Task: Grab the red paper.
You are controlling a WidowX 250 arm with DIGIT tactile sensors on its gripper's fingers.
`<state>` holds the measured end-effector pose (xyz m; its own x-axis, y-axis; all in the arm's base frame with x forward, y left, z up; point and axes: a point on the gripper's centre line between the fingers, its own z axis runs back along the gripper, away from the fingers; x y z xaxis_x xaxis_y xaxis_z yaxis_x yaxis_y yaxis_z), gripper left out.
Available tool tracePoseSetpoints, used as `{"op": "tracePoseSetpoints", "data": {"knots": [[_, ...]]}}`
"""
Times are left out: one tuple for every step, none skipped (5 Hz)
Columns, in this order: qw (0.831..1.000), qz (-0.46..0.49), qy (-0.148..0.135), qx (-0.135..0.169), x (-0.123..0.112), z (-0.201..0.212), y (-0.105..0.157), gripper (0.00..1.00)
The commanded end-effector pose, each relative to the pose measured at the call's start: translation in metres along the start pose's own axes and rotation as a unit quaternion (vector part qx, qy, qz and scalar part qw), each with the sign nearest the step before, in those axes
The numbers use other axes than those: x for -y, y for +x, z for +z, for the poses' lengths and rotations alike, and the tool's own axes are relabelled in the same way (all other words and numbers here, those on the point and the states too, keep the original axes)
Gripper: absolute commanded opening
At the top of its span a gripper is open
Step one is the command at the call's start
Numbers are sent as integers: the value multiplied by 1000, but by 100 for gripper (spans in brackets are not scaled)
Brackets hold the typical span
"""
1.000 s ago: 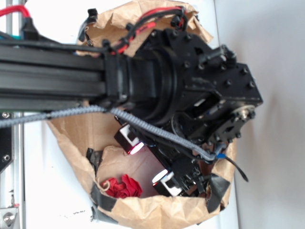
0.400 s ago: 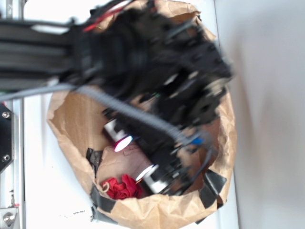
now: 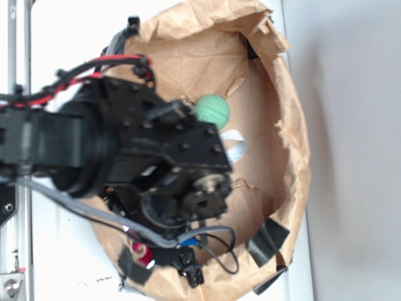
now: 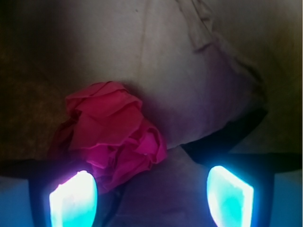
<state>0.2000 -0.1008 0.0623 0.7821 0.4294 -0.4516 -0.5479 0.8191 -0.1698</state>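
The robot arm has swung across the paper bag toward the left side of the desk and now sits over the bag's lower-left corner, where the red paper was lying a second ago. Because the arm moved away, the green ball now shows in the middle of the bag; before, the arm hid it. From the outside camera only a tiny bit of the red paper peeks out under the arm, near the bottom-left edge of the bag by the black tape. The wrist camera shows it much better: the red paper is a crumpled wad on the bag floor, right in front of the gripper. The claw is open, with its two glowing fingers spread wide. The wad sits closer to the finger on the left of the picture than to the middle of the gap, and nothing is held yet. So the claw looks nearly lined up, and a small slide sideways and down would probably let it close on the paper.
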Motion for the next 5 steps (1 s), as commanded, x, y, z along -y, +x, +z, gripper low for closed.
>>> {"op": "tracePoseSetpoints", "data": {"knots": [[999, -28, -29, 18, 14, -19, 4, 100], [996, -40, -78, 25, 21, 2, 16, 100], [996, -28, -82, 10, 29, -1, 25, 100], [996, -12, -80, 22, 24, 0, 29, 0], [996, -16, -78, 30, 19, -2, 27, 0]]}}
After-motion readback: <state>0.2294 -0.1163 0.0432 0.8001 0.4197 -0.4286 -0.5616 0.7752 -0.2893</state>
